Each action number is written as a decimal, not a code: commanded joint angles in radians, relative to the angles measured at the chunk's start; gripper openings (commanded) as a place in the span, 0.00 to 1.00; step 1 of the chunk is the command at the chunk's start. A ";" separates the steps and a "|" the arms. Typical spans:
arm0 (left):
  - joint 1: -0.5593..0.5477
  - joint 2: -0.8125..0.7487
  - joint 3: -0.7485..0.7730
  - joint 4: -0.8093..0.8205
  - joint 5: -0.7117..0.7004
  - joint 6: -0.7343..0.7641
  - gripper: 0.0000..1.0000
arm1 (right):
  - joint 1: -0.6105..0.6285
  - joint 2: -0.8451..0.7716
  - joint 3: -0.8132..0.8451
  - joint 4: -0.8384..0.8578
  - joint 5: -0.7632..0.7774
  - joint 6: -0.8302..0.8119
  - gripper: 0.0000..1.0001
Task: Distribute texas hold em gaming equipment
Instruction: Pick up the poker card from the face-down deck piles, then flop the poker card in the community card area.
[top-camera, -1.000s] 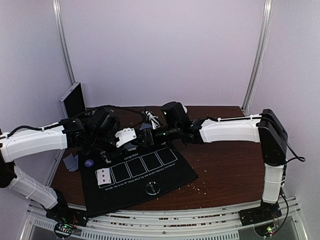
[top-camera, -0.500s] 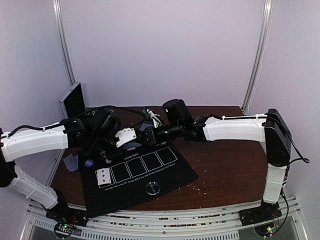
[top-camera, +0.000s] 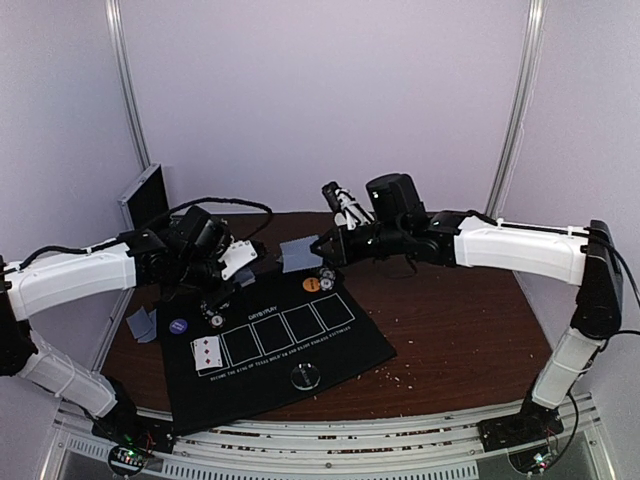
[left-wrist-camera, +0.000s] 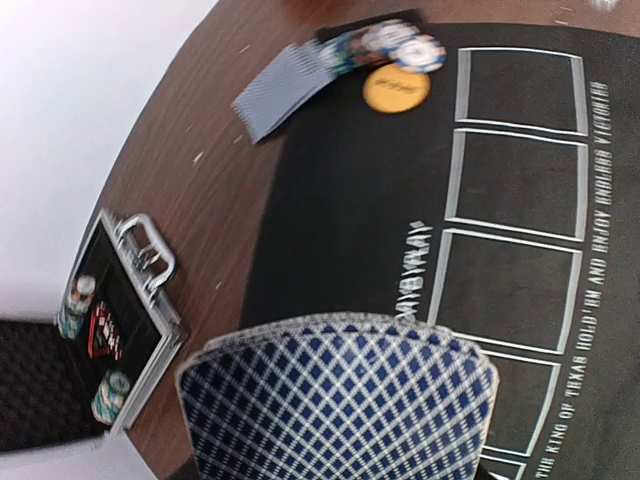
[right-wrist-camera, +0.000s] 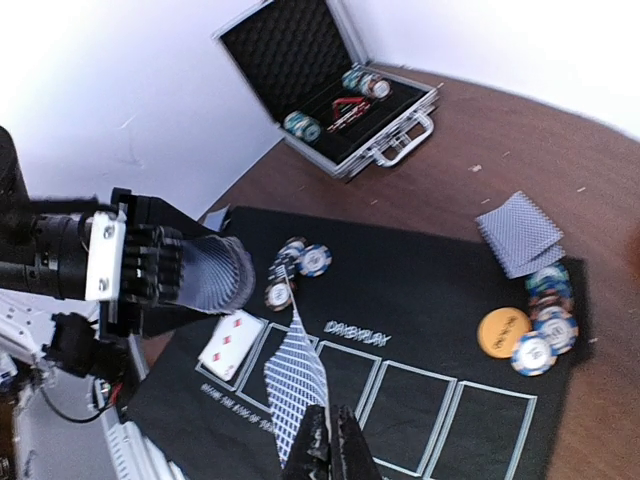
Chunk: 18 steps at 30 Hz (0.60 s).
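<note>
The left pincer (right-wrist-camera: 160, 280) clamps a fan (left-wrist-camera: 340, 400) of cards at the mat's (top-camera: 335, 352) 10 o'clock, offered so singles can be drawn, while the right pincer (right-wrist-camera: 330, 440), closed on one card (right-wrist-camera: 298, 385) above the mat's 12 o'clock edge, carries it up and away from the boxes (top-camera: 285, 328) at 3 o'clock of the face-up card (top-camera: 205, 352).

Both your arms reach inward, your left gripper (right-wrist-camera: 185, 275) clamping a fan of cards (left-wrist-camera: 335, 400), your right gripper (right-wrist-camera: 328, 420) pinching one card (right-wrist-camera: 300, 380).

Top camera looks down from behind; both wrist cameras, left's seemingly closer, share the black mat (top-camera: 350, 345).
</note>
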 joint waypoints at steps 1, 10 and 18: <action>0.118 -0.007 0.034 0.034 -0.018 -0.113 0.50 | 0.002 -0.081 -0.050 -0.056 0.315 -0.146 0.00; 0.296 -0.050 -0.010 0.083 -0.061 -0.208 0.50 | 0.232 0.167 0.041 0.051 0.660 -0.612 0.00; 0.349 -0.083 -0.042 0.126 -0.088 -0.222 0.51 | 0.392 0.491 0.309 0.066 0.828 -0.968 0.00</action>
